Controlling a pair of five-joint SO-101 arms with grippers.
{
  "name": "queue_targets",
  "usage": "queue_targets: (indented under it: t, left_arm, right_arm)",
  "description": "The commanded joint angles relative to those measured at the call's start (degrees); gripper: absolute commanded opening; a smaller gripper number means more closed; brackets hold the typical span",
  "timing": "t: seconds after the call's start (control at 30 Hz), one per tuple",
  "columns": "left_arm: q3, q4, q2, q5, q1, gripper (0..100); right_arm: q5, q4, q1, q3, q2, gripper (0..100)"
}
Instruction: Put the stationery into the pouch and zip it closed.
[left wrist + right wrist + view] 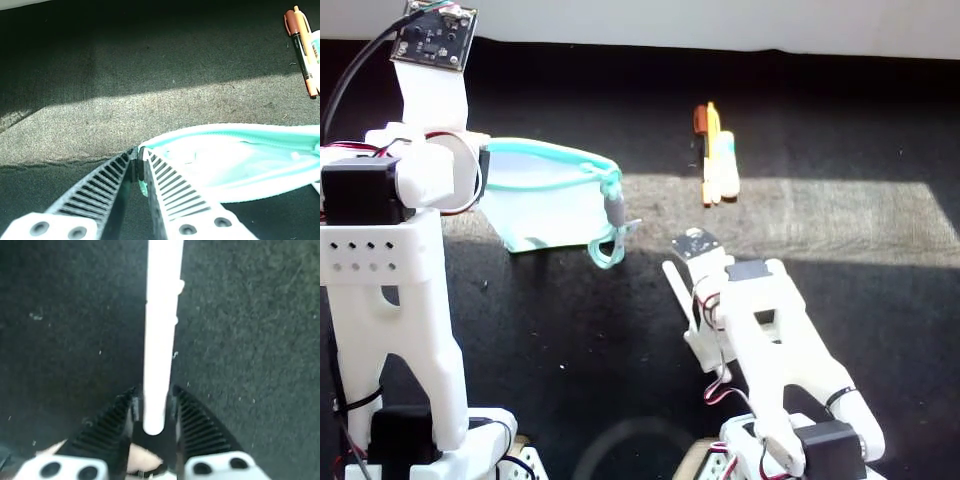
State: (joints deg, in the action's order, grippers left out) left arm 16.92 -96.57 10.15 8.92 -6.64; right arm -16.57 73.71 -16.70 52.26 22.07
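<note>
Left pincer (137, 152) was clamped on the rim of the white, mint-trimmed fabric pouch (240, 165), apparently propping its mouth open; right pincer (154, 392) gripped a slim white stick (162, 315) near that pouch.

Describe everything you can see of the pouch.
The pouch looks like soft white fabric, edged by a mint-green zip that seems undone, its mouth gaping. A grey pull with a green loop sits at one end. It lies on the dark table; the left gripper is shut on its other end.

Pouch (240, 167) soft matt cloth; table cover (125, 60) rough dark felt; fingers (172, 187) ribbed matt plastic; white stick (161, 330) smooth.
</note>
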Motion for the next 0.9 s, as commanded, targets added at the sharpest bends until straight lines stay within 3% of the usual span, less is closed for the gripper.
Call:
queue_targets:
  t: [0.0,0.1,0.23,0.43,0.87]
  left_arm:
    - [-2.15,-0.7,-0.66,-0.35,-0.57,1]
    - [-2.07,-0.7,-0.66,-0.35,-0.57,1]
    - [-1.8,-0.7,-0.66,-0.35,-0.57,1]
    - [-2.15,-0.7,-0.66,-0.35,-0.57,1]
    - [-1.8,-1.49,-0.66,-0.35,-0.57,1]
  right_arm:
    - [-0.62,7.87,-0.13,-9.63,1.98,22.3]
    - [0.79,10.07,-0.13,-19.74,1.63,20.1]
    - [8.35,7.25,-1.98,-30.81,-1.45,18.7]
    - [10.29,5.49,-8.31,-39.69,-18.95,18.7]
    - [12.57,8.4,-9.1,-62.73,-50.42,18.3]
